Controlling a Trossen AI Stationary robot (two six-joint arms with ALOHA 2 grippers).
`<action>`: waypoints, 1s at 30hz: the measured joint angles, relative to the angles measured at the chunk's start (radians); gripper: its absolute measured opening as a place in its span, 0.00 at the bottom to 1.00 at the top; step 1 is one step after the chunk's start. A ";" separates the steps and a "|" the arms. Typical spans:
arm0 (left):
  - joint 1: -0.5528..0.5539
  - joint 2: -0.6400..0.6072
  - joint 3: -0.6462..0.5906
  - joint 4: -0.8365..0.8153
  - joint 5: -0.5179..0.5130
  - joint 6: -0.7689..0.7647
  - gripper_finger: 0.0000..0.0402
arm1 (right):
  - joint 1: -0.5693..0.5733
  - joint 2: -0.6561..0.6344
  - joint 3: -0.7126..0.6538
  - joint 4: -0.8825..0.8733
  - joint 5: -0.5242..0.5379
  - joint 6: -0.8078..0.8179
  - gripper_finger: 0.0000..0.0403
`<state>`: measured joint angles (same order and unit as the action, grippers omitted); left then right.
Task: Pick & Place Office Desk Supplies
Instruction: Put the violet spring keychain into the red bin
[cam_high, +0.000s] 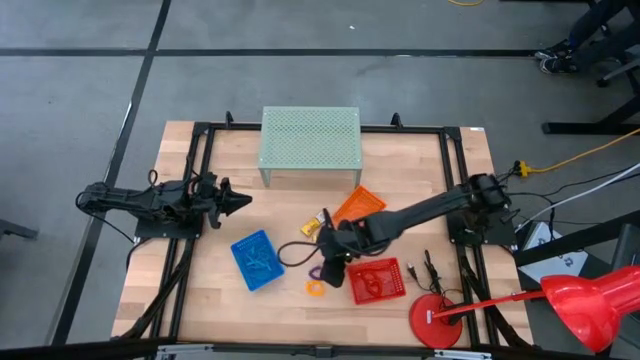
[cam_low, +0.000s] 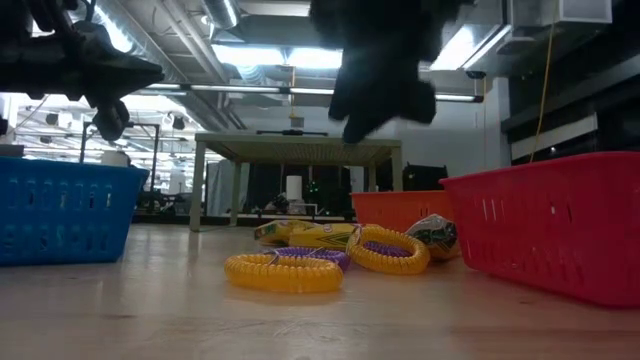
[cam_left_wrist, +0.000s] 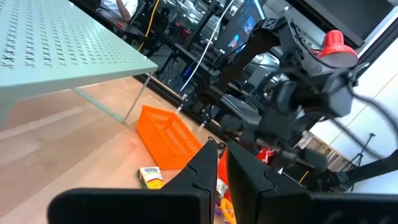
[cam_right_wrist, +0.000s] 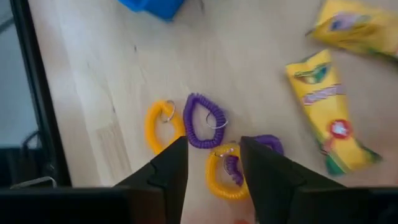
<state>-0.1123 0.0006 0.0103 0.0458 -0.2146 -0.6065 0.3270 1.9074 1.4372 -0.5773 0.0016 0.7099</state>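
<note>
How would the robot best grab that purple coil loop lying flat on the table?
Probably from straight above, pinching one side of the purple coil loop across its thin cord. It lies flat with an open middle, so one finger can drop inside, one outside. The right gripper hovers above it, jaws apart. The side away from the yellow loop looks freest.

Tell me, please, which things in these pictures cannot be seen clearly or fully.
- Blue basket contents: too small in the high view; its wall hides them in the low view.
- Red basket contents: only thin loops show in the high view, no count possible.
- Second purple coil: the right hand finger covers part of it in the right wrist view.
- Crayon packet text: blurred.
- Left hand: its own fingers hide the supplies below.
</note>
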 joint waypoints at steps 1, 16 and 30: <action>0.000 0.000 0.000 0.000 0.000 0.000 0.08 | -0.005 0.020 0.000 0.013 -0.028 -0.015 0.36; 0.000 0.000 0.000 -0.002 0.000 0.000 0.08 | -0.017 0.310 0.215 0.043 -0.147 -0.105 0.36; -0.001 -0.001 0.000 -0.004 0.000 0.000 0.08 | -0.032 0.386 0.301 -0.078 -0.150 -0.098 0.15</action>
<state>-0.1131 -0.0002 0.0102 0.0422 -0.2146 -0.6067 0.2952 2.2936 1.7380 -0.6552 -0.1486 0.6120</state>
